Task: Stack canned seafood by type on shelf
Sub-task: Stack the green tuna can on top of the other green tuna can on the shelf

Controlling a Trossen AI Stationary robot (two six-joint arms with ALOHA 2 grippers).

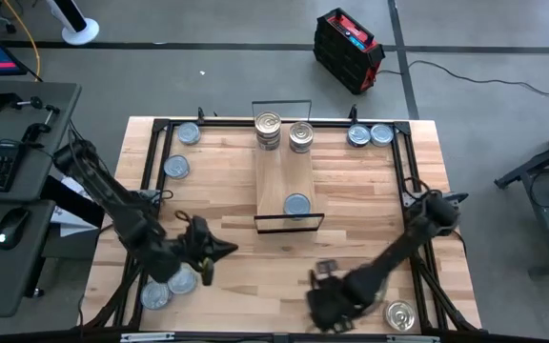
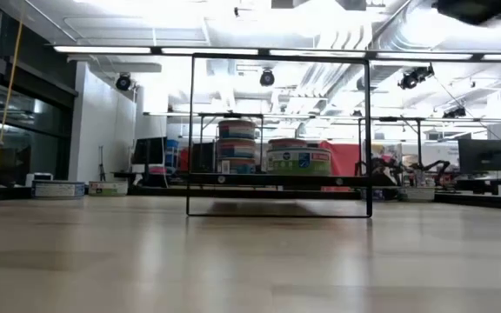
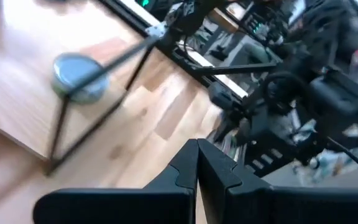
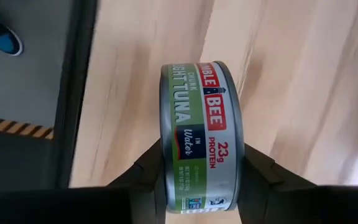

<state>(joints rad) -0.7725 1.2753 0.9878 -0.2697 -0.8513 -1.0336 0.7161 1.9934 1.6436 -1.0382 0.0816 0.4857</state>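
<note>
- Two stacks of tins already stand at the far end of the shelf [image 1: 284, 181], a taller stack [image 1: 268, 131] and a shorter stack [image 1: 300, 136] just beside it, with one blue-grey-topped tin [image 1: 296, 204] alone near the shelf's near end.
- The right gripper [image 4: 201, 171] is down at the near edge of the tabletop [image 1: 370, 210], its fingers [image 4: 257, 168] pinching a green-labelled tuna tin [image 4: 197, 134] across its flat faces, so the tin sits on edge between them.
- The left gripper [image 3: 197, 165] hovers over the near left of the tabletop with its fingers pressed together, holding nothing; loose tins [image 1: 170, 286] lie close by it.
- Other tins wait apart: a far-left pair [image 1: 183, 150], a far-right pair [image 1: 369, 135] and a silver-lidded tin [image 1: 400, 315] at the near right.
- Risk: held on edge, the tin may pivot or slip out on the way to the shelf, and if it is let go unturned it would likely roll.
- Risk: a careless approach could catch the wire frame [image 1: 290, 223] or topple the tall stack.
- Risk: it could end up on the wrong stack unless its label is matched against theirs.
</note>
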